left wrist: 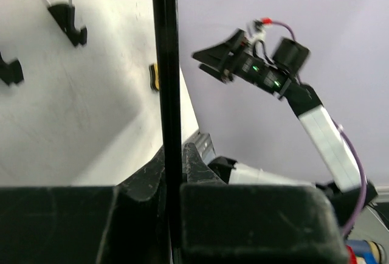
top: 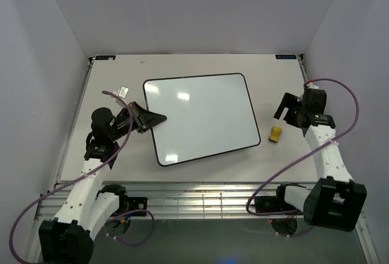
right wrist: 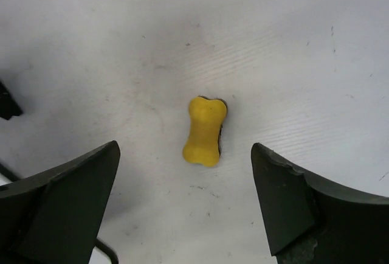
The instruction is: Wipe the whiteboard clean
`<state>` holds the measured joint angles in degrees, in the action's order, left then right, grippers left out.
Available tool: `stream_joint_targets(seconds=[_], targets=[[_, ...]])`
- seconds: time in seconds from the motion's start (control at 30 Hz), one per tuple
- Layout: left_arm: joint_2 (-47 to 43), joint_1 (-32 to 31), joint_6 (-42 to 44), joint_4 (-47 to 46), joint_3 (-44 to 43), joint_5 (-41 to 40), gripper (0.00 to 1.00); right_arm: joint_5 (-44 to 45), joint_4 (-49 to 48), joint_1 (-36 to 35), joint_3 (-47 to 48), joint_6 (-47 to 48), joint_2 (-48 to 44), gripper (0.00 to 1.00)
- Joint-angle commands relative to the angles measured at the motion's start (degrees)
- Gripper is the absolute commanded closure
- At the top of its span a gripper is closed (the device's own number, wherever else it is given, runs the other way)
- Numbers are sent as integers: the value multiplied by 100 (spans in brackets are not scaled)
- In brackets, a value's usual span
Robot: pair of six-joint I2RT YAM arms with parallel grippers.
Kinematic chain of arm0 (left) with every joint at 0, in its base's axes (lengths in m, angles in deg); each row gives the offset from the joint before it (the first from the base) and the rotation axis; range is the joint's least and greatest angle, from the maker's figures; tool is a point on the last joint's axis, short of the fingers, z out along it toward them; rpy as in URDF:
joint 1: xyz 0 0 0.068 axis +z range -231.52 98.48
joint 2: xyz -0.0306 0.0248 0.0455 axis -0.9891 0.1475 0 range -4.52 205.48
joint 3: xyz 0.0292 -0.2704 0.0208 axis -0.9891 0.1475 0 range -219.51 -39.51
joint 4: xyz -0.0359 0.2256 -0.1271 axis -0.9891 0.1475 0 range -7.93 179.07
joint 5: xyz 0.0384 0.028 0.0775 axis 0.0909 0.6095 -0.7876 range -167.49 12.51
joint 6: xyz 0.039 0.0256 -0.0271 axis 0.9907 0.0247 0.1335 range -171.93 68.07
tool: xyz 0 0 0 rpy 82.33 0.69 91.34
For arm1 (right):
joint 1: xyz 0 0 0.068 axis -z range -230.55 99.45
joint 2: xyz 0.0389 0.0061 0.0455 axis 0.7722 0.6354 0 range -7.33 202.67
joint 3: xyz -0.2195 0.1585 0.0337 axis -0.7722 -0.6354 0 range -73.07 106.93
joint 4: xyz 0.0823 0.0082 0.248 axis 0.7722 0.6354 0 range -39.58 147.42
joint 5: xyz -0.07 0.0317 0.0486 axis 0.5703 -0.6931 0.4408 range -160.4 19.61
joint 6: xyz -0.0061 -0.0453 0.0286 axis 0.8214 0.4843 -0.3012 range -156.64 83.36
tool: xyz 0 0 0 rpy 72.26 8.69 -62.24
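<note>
Whiteboard (top: 200, 118) is held blank above the worktop (top: 121, 166), its left rim pinched in my left gripper (top: 157, 118). My right gripper (top: 285, 107) hangs spread directly above the eraser (right wrist: 205, 131), just right of it, long axis square to the closing line.

1. The whiteboard (top: 200, 118) is glossy white and blank, with a thin black rim.
2. The eraser (right wrist: 205, 130), near the table's right edge, is yellow with a dark underside.
3. The table (top: 200, 63) is off-white with faint grey scuffs.
4. The arms (top: 328, 157) have white links and black joints; the cables (top: 331, 80) are purple.
</note>
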<state>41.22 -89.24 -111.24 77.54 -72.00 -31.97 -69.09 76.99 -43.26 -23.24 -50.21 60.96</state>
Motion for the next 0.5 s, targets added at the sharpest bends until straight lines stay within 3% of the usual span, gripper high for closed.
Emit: stream_joint_targets(seconds=[0.0,0.23,0.47], targets=[[223,-1,-178,-1776,-477,-175,100,-374,-124,36,221,-155,-746,10],[1646,-1,77,-3482,-855,-218,100,-2035,-450,36,80,-305,-1598,10],[3140,26,499,-5143,-1487,62,100,-2476,-293,18,80,-86,-1863,10]])
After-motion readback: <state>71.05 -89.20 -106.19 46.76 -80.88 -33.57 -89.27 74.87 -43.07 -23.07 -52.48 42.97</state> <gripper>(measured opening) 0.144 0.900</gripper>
